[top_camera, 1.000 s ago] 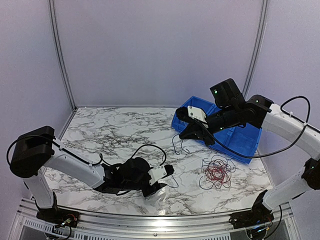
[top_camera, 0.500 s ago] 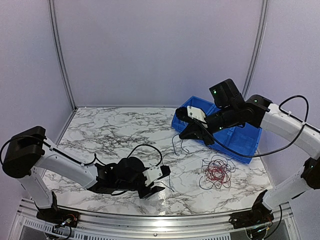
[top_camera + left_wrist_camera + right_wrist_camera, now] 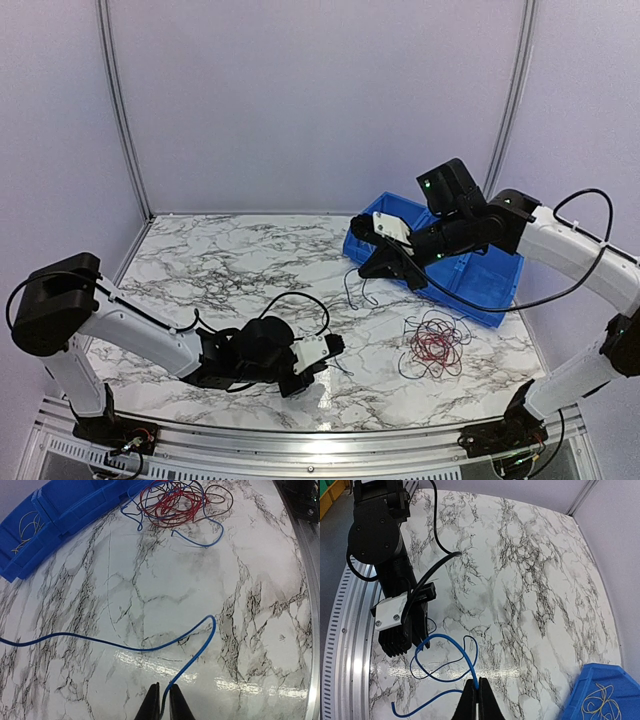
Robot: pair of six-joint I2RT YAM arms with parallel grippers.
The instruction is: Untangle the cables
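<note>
On the marble table (image 3: 200,260), beside the blue bin (image 3: 470,300), the cables (image 3: 435,345) lay in a red-and-blue knot, apart from both pincers. We judged that the raised right pincer (image 3: 476,682) and the low left pincer (image 3: 164,690) were drawing one blue cable (image 3: 100,642) free. The right was nipped shut on it and the left was still closing around it, with the strand running out from between their fingertips

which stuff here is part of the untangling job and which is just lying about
Part of the job:
- blue cable, pinched by the right fingers, with the left fingers closing around it
- red and blue tangle on the table
- pale tan wires in the blue bin

Just there:
- marble table
- thick black arm cables
</note>
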